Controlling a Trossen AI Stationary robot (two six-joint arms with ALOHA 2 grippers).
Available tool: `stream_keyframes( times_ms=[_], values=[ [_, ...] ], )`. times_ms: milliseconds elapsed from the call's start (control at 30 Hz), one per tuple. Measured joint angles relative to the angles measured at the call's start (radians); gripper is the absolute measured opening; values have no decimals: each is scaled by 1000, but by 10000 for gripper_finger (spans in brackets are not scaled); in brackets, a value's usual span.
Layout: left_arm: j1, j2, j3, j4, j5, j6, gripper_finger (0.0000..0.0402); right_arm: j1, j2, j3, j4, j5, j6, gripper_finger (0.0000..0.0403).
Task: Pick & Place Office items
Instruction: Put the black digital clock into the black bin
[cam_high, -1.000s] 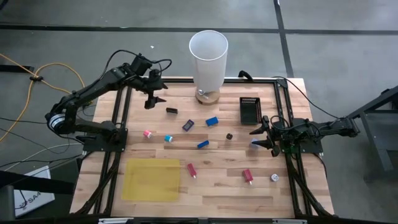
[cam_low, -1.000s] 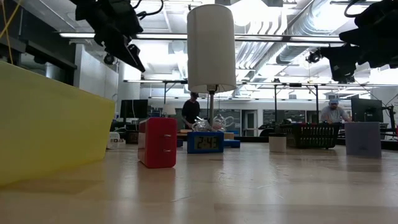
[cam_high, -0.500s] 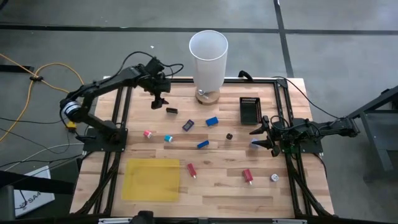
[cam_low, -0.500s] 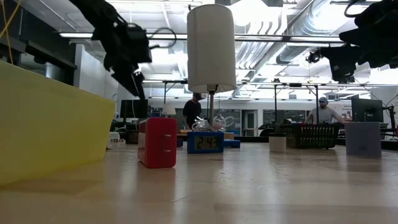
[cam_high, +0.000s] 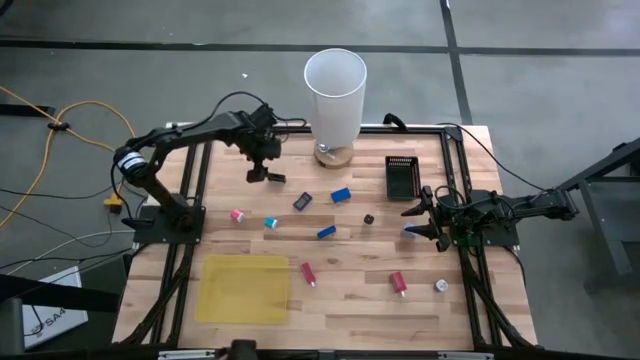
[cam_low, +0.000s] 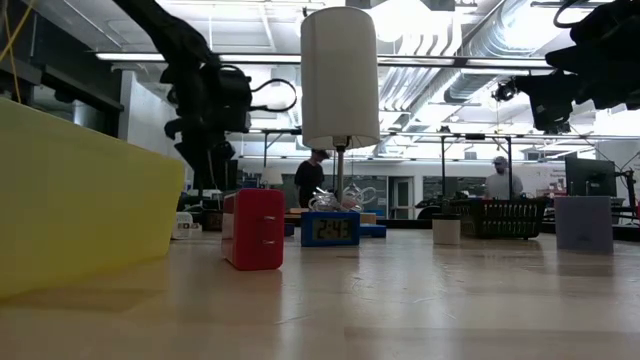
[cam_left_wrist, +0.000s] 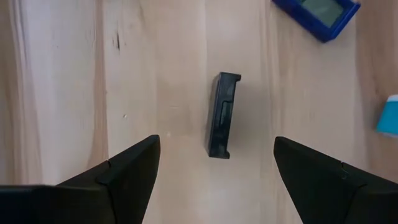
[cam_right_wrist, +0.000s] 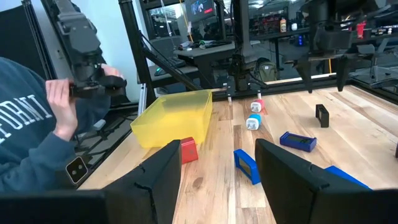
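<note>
- The wooden surface (cam_high: 340, 305) is carrying everything, with the tall white cylinder (cam_high: 335, 95) standing at its far edge as the landmark.
- The yellow bin (cam_high: 243, 288) is standing well apart from the cylinder, toward the near left corner.
- The left gripper (cam_high: 260, 172) is hovering just left of the cylinder, pointing straight down over the small black piece (cam_left_wrist: 222, 115), its jaws standing wide with that piece centred between them and untouched.
- The right gripper (cam_high: 421, 222) is waiting well to the right of the cylinder, beyond the black tray (cam_high: 401, 176), its jaws parted and holding nothing.
- The office items are lying scattered on the near side of the cylinder: blue blocks (cam_high: 341, 195), a pink piece (cam_high: 238, 214), a teal piece (cam_high: 271, 222), red pieces (cam_high: 398, 283) and a whitish round one (cam_high: 440, 286).
- A person's hand (cam_right_wrist: 62, 106) is showing beyond the surface in the right wrist view.
</note>
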Motion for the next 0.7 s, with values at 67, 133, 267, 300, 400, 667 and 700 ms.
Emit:
stream_keyframes(
  times_ms=[67,133,267,300,400,667,700],
  values=[
    [-20,0,0,-2,-32,0,308,0,0,0,0,0,0,191],
    [-42,0,0,-1,-61,-4,308,0,0,0,0,0,0,191],
    [-81,0,-6,3,-123,-25,308,0,0,0,0,0,0,191],
    [-87,0,-8,4,-135,-31,308,0,0,0,0,0,0,191],
    [-99,0,-25,26,-148,-35,308,0,0,0,0,0,0,191],
    [-100,0,-79,93,-148,-61,308,0,0,0,0,0,0,191],
    [-99,0,-86,104,-147,-60,308,0,0,0,0,0,0,191]
  ],
)
